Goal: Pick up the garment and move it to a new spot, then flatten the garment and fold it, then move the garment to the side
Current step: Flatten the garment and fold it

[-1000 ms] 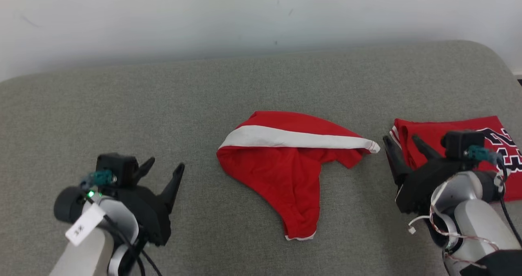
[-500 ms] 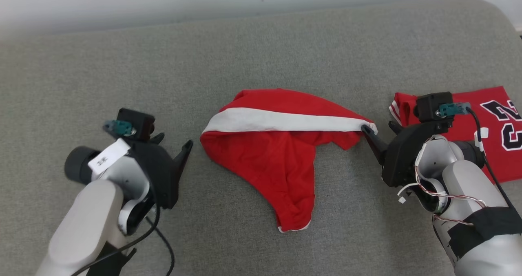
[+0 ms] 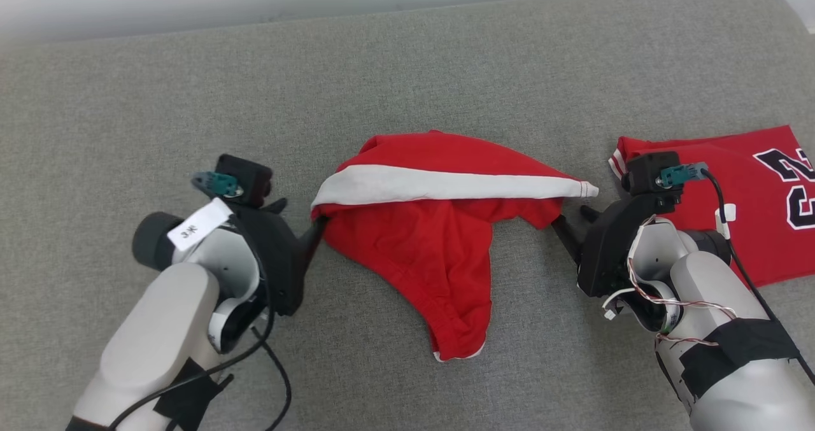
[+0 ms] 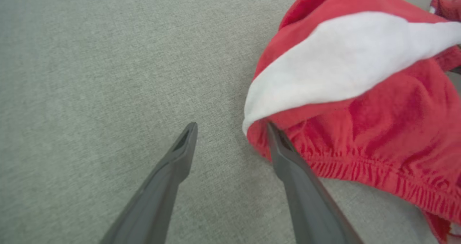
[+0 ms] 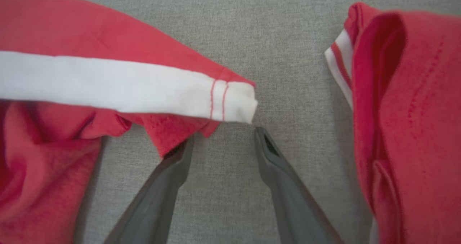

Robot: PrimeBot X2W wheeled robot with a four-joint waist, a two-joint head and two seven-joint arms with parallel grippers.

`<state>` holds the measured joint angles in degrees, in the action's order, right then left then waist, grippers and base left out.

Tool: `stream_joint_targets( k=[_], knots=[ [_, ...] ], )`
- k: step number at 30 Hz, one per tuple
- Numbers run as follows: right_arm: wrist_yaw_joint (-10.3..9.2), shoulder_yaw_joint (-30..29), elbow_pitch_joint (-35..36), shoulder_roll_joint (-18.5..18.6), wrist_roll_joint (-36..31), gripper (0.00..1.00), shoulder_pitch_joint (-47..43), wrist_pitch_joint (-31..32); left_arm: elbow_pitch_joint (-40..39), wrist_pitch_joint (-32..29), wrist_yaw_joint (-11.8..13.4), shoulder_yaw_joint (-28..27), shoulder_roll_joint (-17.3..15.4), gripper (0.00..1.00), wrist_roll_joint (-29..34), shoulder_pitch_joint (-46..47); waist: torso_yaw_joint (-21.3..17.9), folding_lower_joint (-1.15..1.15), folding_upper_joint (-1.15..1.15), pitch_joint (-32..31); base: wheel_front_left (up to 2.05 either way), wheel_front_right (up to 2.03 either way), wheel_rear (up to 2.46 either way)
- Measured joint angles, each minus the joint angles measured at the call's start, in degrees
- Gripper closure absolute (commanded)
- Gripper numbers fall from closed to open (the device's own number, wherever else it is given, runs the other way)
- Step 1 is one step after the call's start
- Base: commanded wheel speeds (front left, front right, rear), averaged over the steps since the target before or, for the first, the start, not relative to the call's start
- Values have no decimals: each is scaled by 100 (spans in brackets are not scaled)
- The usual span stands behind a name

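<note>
The garment is red with a broad white band and lies crumpled in the middle of the grey cushion. My left gripper is open at its left end. In the left wrist view the left gripper has one fingertip touching the garment just under the white band, and the other rests over bare cushion. My right gripper is open at the garment's right end. In the right wrist view the right gripper sits just below the band's tip on the garment, one fingertip tucked under a red flap.
A folded red jersey with black and white lettering lies at the right, close behind my right wrist; its striped edge appears in the right wrist view. The grey cushion extends far to the left and back, ending at a pale wall.
The head camera has tilted down. Both grippers have moved inward, from apart from the garment to its left and right ends. The garment itself lies as before.
</note>
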<state>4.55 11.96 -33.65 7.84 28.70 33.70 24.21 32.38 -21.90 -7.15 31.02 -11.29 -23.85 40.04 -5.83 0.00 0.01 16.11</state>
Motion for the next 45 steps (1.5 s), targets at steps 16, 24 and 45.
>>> stream_joint_targets(
  k=[16,24,45],
  knots=[
    [119,153,-145,102,-55,9,224,-286,-168,536,-1,1095,-357,0,-747,475,47,0,0,-38,0,0,0],
    [175,436,-74,187,-336,12,455,-522,-77,684,-1,1424,-374,0,-1011,510,59,0,0,24,0,0,0],
    [151,411,439,495,-405,0,-70,-650,348,1085,-1,1983,-610,0,-1463,772,59,-1,-1,-265,0,0,0]
  ],
)
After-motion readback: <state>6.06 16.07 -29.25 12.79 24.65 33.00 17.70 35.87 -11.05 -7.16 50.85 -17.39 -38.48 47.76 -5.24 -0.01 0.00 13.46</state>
